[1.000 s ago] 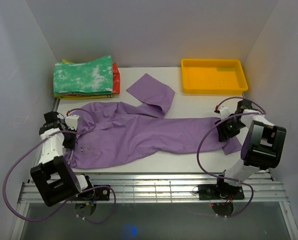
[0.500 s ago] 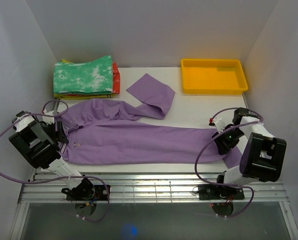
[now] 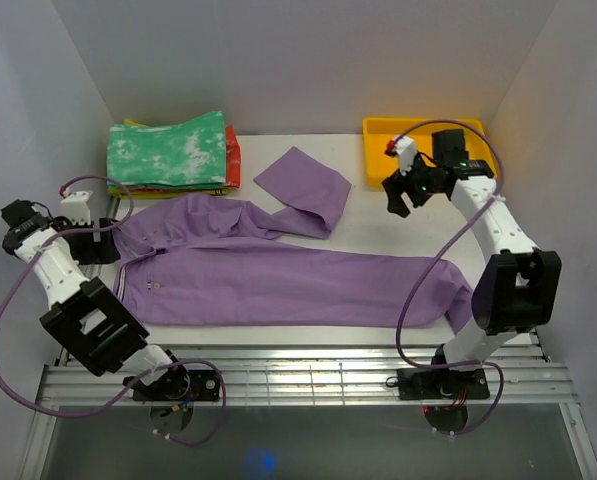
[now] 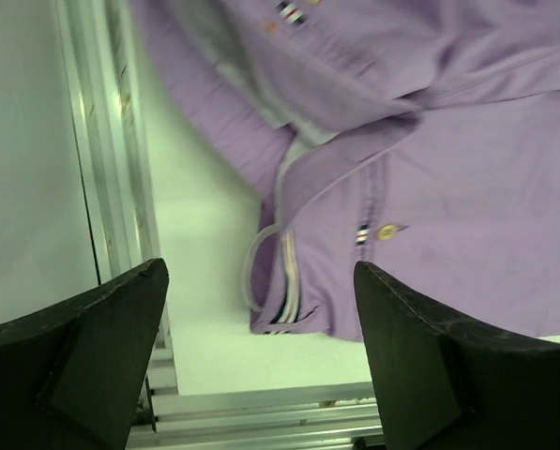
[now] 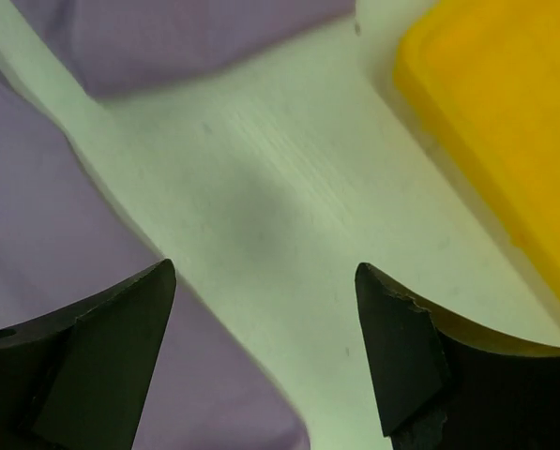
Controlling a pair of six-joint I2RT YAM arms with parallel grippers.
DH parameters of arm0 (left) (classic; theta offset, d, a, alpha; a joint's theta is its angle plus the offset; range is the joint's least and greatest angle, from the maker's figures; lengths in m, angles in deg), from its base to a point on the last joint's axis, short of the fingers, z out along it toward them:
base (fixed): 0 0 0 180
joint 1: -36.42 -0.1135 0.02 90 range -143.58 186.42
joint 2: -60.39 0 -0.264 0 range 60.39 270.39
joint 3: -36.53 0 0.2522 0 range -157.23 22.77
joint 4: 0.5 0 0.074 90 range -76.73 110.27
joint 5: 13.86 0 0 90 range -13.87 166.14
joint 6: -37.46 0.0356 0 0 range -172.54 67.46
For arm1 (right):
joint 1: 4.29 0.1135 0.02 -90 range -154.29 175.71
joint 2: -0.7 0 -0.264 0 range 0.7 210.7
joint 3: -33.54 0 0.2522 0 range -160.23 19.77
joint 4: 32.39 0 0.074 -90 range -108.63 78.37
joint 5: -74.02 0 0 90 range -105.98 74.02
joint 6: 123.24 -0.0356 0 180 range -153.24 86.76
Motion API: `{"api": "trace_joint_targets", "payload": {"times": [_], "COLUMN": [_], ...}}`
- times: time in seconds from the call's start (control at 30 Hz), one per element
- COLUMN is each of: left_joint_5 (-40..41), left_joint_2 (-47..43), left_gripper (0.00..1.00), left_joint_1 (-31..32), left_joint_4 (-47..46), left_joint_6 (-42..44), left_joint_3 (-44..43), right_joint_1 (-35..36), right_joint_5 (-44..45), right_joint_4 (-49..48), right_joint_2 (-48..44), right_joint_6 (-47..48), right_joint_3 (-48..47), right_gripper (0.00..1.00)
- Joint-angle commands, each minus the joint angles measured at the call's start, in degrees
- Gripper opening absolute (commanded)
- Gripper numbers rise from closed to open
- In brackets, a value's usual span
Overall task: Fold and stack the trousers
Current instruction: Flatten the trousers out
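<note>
The lilac trousers (image 3: 278,275) lie flat across the table. Their waistband (image 3: 128,270) is at the left and one leg reaches the right front edge. The other leg (image 3: 303,185) bends back toward the rear. My left gripper (image 3: 106,245) hovers just left of the waistband, open and holding nothing. In the left wrist view the striped waistband (image 4: 284,291) and a button (image 4: 386,232) lie beyond the left gripper (image 4: 261,267). My right gripper (image 3: 404,197) is open over bare table beside the yellow tray. The right wrist view shows the right gripper (image 5: 263,267) with purple cloth (image 5: 54,234) at its left.
A stack of folded garments (image 3: 168,150), green-and-white on top, sits at the back left. A yellow tray (image 3: 428,150) stands at the back right, also in the right wrist view as the tray (image 5: 505,112). A metal rail (image 3: 298,375) runs along the near table edge. White walls close in on both sides.
Both grippers opened and released the trousers, which now lie stretched out flat. The left gripper backed off to the left. The right arm swung from the leg end to the back beside the tray.
</note>
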State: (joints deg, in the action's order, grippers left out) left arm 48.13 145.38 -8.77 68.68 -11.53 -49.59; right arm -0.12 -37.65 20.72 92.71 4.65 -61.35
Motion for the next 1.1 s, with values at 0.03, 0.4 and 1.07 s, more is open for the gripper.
{"api": "trace_joint_targets", "payload": {"times": [0.03, 0.4, 1.07], "left_joint_5": [-4.16, -6.01, -4.68], "left_joint_2": [-4.04, -6.76, -3.16], "left_gripper": [0.92, 0.95, 0.97], "left_joint_1": [5.45, 11.53, 11.53], "left_joint_4": [1.54, -4.35, -5.32], "left_joint_6": [-1.19, -9.11, -13.77], "left_joint_3": [2.66, 14.6, 10.31], "right_joint_1": [11.38, 30.98, 28.1], "right_joint_5": [6.09, 20.17, 22.03], "right_joint_4": [-11.57, -30.63, -8.94], "right_joint_2": [11.24, 48.77, 47.76], "right_joint_6": [-13.71, -22.76, -18.2], "right_joint_3": [-9.73, -42.01, -40.88], "right_gripper": [0.82, 0.85, 0.08]}}
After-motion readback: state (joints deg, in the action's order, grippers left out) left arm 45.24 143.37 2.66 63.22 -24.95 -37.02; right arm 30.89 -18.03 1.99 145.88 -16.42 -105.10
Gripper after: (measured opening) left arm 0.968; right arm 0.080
